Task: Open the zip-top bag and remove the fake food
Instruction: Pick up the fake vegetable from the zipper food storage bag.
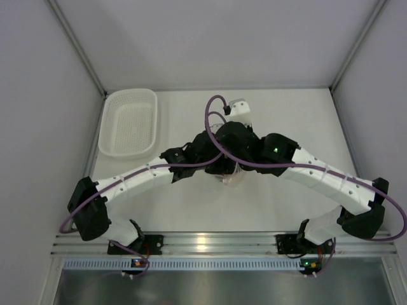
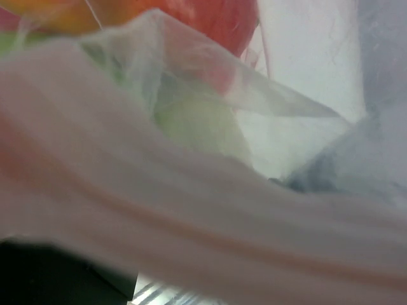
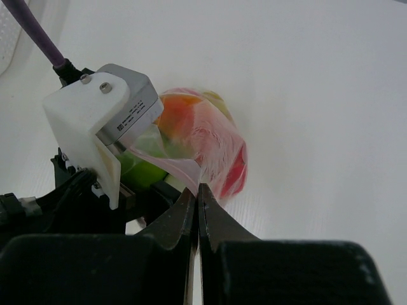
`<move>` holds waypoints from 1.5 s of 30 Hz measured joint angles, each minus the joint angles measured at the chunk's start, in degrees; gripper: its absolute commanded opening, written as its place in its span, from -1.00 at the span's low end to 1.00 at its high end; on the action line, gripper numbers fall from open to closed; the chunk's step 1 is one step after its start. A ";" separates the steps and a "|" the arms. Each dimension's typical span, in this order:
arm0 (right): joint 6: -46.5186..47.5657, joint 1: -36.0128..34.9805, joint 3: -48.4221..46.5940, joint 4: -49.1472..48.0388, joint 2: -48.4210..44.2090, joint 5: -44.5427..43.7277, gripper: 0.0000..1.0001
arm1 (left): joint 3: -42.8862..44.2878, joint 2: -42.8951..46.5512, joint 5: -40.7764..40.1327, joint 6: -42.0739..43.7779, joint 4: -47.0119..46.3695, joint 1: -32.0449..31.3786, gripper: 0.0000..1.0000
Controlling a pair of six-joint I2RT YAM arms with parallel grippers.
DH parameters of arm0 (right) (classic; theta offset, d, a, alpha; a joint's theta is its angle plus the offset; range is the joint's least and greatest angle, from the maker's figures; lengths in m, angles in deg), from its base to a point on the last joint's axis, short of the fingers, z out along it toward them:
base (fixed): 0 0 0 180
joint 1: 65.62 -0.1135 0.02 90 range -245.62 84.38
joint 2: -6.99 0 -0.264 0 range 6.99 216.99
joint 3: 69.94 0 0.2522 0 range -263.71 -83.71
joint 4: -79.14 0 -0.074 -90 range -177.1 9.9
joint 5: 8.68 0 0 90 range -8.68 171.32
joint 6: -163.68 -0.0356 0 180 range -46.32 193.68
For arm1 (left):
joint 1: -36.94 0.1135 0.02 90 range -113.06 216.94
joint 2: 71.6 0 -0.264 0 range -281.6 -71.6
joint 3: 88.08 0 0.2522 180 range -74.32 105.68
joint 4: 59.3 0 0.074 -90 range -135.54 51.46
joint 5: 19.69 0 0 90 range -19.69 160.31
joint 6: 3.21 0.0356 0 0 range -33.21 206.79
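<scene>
The zip-top bag [image 1: 233, 180] hangs between both grippers at mid-table, almost hidden under the arms in the top view. In the right wrist view the bag [image 3: 203, 136] holds fake food: an orange piece [image 3: 175, 111], a green one [image 3: 143, 173] and a red one [image 3: 236, 170]. My right gripper [image 3: 197, 189] is shut on the bag's pinkish top edge. My left gripper [image 1: 216, 166] is still open, closing on the opposite edge. In the left wrist view the blurred zip strip [image 2: 210, 222] lies across the jaws and hides them. A red fruit [image 2: 216, 19] and a pale green one [image 2: 197, 121] show behind the film.
A white perforated basket [image 1: 129, 124] stands at the back left; its corner shows in the right wrist view [image 3: 7, 38]. The left wrist's white camera housing [image 3: 95, 121] is close beside the bag. Grey walls enclose the table on three sides.
</scene>
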 measured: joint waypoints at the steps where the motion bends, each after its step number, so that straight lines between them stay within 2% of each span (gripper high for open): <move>1: 0.02 0.00 0.02 0.24 0.00 -0.11 -1.00 | 0.00 -0.50 -0.02 0.02 -0.22 -0.09 0.56; 4: 0.11 0.00 0.02 0.66 0.00 -0.44 -1.00 | 0.00 -1.81 -0.02 0.02 -1.03 -0.44 0.20; 5: 0.02 0.00 0.02 0.46 -0.02 -0.28 -1.00 | 0.00 -2.19 -0.09 0.00 -1.22 -0.68 -0.02; 8: -0.02 0.00 0.04 0.63 -0.22 -0.24 -1.00 | 0.00 -2.75 -0.48 -0.13 -1.90 -1.42 -0.51; 11: 0.00 0.00 0.50 0.42 -0.74 -0.46 -1.00 | 0.00 -2.54 -1.57 0.07 -1.90 -1.66 -0.65; 12: 0.00 0.00 0.72 0.20 -0.90 -0.63 -1.00 | 0.00 -2.36 -1.95 0.22 -1.88 -1.68 -0.78; 18: 0.42 0.02 2.10 -0.90 -1.81 -1.79 -1.00 | 0.00 0.70 -3.96 1.51 -0.13 -1.84 -0.99; 45: 3.67 6.14 4.24 -3.82 -0.46 -1.51 -1.00 | 3.37 12.66 -7.78 4.87 4.28 -1.88 -1.00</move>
